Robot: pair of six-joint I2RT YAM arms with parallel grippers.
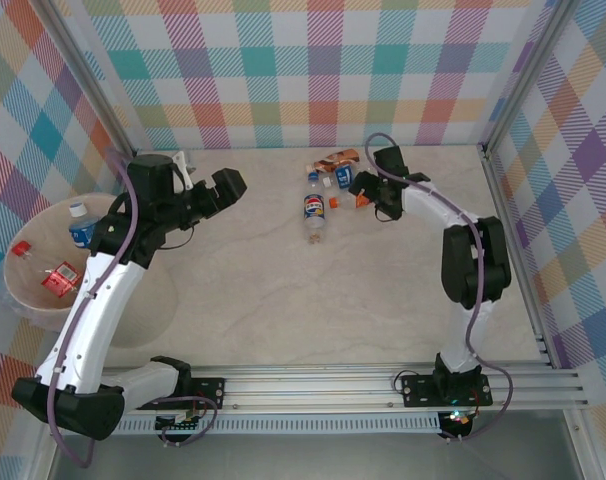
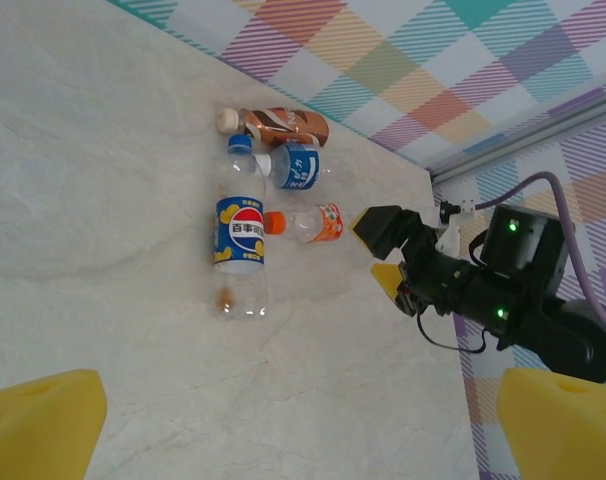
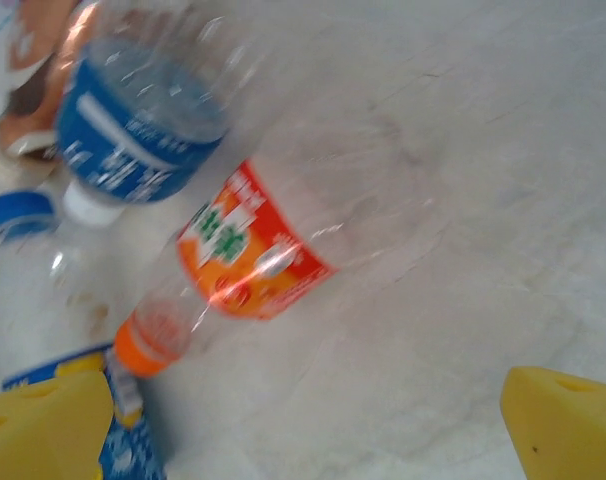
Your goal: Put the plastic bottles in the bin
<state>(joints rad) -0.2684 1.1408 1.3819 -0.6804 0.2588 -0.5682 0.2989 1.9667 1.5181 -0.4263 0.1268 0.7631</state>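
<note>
Four plastic bottles (image 1: 314, 208) lie clustered far on the bench (image 1: 283, 290). Nearest the right end effector (image 2: 381, 250) is the orange-label bottle (image 2: 318, 222), just to its left. The bottle's long axis runs left-right, cap pointing left, base toward the parted jaws. We judge the right arm better placed. The left end effector (image 1: 231, 183), likewise parted, hangs by the bin (image 1: 45, 240).

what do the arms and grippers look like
The left arm and right arm have white links with black joints and bases, and a lilac cable looping along each. The left gripper and right gripper are black with yellow finger pads. Small green lights glow on the right wrist.
</note>
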